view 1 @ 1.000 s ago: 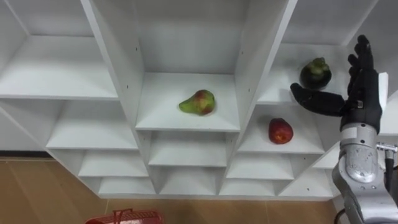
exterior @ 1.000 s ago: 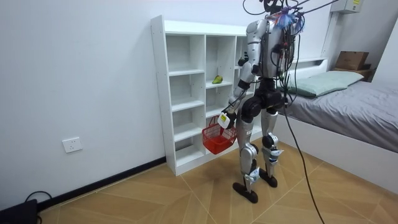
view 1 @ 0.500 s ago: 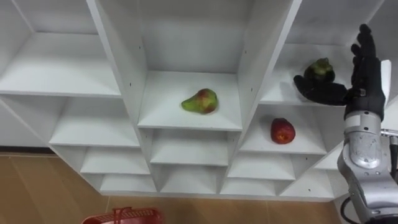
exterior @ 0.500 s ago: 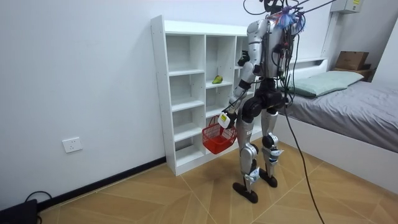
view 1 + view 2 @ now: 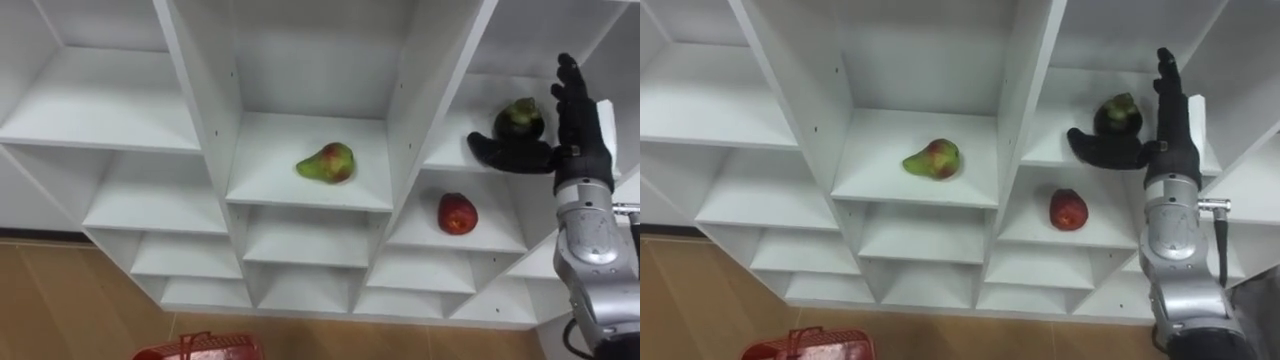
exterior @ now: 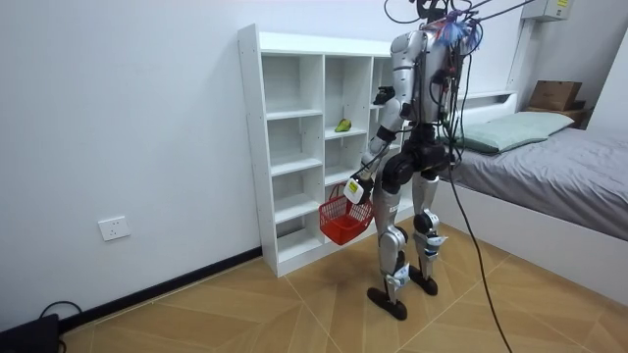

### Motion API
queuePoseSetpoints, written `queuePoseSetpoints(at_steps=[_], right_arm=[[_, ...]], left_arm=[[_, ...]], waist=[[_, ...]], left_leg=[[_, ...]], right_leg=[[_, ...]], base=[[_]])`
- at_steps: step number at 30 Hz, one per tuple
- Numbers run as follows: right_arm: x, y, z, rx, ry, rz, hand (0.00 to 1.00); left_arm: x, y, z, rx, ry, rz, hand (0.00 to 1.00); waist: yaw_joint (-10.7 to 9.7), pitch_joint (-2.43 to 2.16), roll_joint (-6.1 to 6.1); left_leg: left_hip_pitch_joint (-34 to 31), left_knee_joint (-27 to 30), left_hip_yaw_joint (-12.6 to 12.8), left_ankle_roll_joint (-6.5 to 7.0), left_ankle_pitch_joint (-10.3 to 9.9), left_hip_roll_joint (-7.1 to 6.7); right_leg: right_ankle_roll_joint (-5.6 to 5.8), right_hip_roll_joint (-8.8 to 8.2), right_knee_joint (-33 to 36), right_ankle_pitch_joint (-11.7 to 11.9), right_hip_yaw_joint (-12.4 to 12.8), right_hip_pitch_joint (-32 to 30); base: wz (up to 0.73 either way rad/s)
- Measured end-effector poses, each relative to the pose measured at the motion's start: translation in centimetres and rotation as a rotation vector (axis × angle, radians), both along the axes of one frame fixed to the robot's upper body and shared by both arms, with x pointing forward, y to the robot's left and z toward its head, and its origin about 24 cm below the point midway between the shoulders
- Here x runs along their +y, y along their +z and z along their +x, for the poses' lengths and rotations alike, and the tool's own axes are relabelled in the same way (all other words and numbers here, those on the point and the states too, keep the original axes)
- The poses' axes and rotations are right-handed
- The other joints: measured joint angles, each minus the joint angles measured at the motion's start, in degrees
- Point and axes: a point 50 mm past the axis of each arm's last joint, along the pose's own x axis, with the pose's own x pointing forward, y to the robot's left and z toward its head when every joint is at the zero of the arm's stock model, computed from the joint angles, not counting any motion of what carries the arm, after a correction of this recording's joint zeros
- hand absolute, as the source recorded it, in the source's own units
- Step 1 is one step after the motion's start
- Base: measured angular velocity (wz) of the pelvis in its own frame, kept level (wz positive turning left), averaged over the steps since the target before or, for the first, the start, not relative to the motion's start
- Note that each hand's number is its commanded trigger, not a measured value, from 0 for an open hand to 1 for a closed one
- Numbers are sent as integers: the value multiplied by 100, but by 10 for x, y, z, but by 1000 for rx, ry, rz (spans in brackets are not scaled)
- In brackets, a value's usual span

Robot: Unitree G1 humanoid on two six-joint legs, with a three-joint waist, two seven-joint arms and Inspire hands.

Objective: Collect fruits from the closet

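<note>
The dark round fruit (image 5: 520, 117) sits in the upper-right compartment of the white closet (image 5: 290, 195), the right robot hand (image 5: 573, 148) spread just beside it, thumb stretched under its front. The reach looks nearly done; next it must close round the fruit. A green-red pear (image 5: 326, 163) and red apple (image 5: 457, 213) wait on other shelves above wooden flooring (image 5: 60, 300).

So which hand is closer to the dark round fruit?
Right. The right hand is open right beside the dark fruit on the shelf; the left hand is far below, at the red basket.
</note>
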Motion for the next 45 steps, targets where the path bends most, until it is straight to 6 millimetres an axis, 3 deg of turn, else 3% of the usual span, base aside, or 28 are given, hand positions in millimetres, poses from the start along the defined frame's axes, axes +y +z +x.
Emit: queuePoseSetpoints(at_steps=[11,12,13,14,15,28,45], right_arm=[[-3,-6,2,44,27,8,0],[-3,-5,2,46,29,9,14],[-3,-6,2,47,29,9,55],[-4,-6,2,48,29,9,72],[-4,-6,2,49,29,10,100],[-26,-5,3,51,-62,1,100],[-26,-9,1,67,-67,6,100]], left_arm=[[0,0,2,3,0,-2,100],[0,0,2,4,0,-2,100],[0,0,2,4,0,-2,100],[0,0,2,4,0,-2,100],[0,0,2,4,0,-2,100],[2,1,-1,14,9,7,100],[3,1,1,6,10,15,100]], waist=[[3,-24,39],[0,-24,38],[2,-26,36],[3,-27,34],[4,-29,31],[-61,-60,-20],[4,-54,-60]], left_leg=[[14,57,-26,0,0,0],[13,59,-25,0,0,0],[14,61,-25,0,0,0],[15,61,-25,0,0,0],[16,62,-25,0,0,0],[38,62,-25,0,0,0],[55,40,-29,-1,-4,3]], right_leg=[[-8,-11,-2,5,-91,81],[-9,-12,-1,5,-91,81],[-9,-12,-1,5,-91,83],[-9,-12,-1,5,-91,84],[-9,-12,-2,5,-91,84],[-8,-10,-23,5,-96,110],[-8,-8,-9,6,-112,125]], base=[[3],[0],[0],[0],[0],[0],[0]])
